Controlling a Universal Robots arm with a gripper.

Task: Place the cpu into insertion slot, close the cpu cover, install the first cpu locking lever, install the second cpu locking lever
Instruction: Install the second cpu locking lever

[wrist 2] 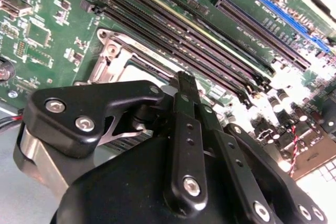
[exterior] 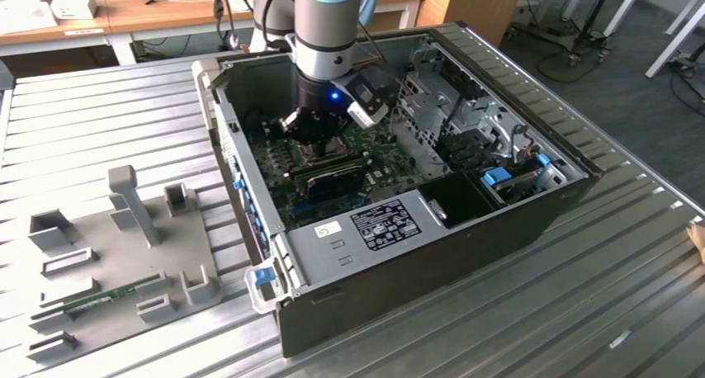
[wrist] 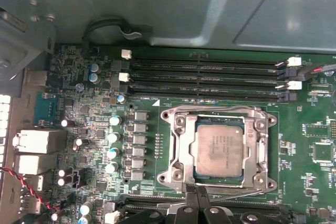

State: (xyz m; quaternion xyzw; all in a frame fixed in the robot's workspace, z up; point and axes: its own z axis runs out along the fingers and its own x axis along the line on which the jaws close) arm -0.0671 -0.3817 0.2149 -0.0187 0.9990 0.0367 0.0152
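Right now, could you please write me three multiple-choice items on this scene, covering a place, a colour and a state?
1. Where does the pale silver-beige square cpu lie?
A. In the silver-rimmed insertion slot
B. On the grey fixture plate
C. Between the gripper's fingers

2. What colour is the circuit board around the socket?
A. Blue
B. Green
C. Red

3. How does the thin silver cpu cover stand?
A. Taken off and lying on the table
B. Upright, open
C. Down flat, framing the chip

Answers:
1 A: the first wrist view shows the chip seated inside the socket's metal rim.
2 B: the board is green in both wrist views.
3 C: the frame lies flat around the chip, whose top shows through the cut-out. The black gripper is at the socket's edge.
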